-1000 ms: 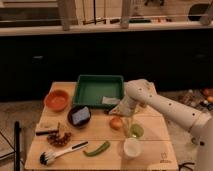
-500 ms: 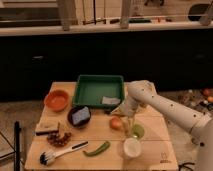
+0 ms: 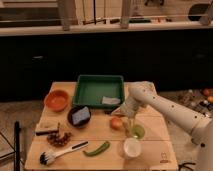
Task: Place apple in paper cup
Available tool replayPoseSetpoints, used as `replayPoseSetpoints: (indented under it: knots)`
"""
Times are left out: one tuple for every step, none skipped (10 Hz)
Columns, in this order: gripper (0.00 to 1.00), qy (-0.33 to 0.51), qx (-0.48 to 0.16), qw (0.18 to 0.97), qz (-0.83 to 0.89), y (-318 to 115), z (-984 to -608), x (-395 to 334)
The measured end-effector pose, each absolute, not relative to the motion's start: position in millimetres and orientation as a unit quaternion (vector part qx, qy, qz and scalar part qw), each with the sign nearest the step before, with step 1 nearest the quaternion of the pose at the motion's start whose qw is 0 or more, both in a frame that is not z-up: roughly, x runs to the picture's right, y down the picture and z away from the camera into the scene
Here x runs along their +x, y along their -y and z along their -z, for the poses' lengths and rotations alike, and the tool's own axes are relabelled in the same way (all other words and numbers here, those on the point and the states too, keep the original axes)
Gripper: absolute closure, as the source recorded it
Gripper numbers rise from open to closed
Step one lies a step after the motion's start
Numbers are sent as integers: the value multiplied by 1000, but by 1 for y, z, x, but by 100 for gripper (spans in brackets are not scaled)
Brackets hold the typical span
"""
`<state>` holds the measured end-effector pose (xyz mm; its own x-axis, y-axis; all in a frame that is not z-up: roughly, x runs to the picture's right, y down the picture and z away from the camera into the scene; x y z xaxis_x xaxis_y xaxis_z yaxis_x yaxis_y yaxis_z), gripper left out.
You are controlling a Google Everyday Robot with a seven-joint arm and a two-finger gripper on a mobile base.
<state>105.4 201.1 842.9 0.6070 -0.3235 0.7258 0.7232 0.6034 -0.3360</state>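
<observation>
Lowered claw (image 3: 127,121) sits just beside apple (image 3: 116,123) (claw's left).

Pale matt wood bench (image 3: 160,131); green plastic tray (image 3: 98,89); white paper cup (image 3: 132,147); smooth apple (image 3: 116,123) beside the pale plastic-looking tool (image 3: 128,122)

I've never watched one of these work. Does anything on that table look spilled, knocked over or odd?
Nothing stands out. The apple sits on the table beside the gripper, the paper cup stands upright nearer the front edge, and nothing looks spilled.

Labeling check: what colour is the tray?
Green tray, camera view; gripper near the apple.
</observation>
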Motion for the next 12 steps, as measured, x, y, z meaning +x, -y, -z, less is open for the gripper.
replayPoseSetpoints:
  knots:
    - [20,317,-318,833,322,-202,-843,98]
    - [20,320,-319,829,329,-202,-842,93]
    - [20,321,-320,827,334,-203,-841,92]
    - [20,323,-321,823,341,-203,-840,90]
    - [20,326,-322,818,348,-203,-839,87]
    - [20,328,-323,814,354,-203,-838,83]
    - [20,329,-323,812,357,-203,-838,83]
    - [20,330,-324,810,360,-203,-837,82]
    - [26,330,-324,808,366,-202,-836,81]
    - [37,328,-323,806,372,-202,-835,79]
    - [49,328,-322,804,378,-201,-835,77]
    - [57,327,-322,804,379,-200,-835,77]
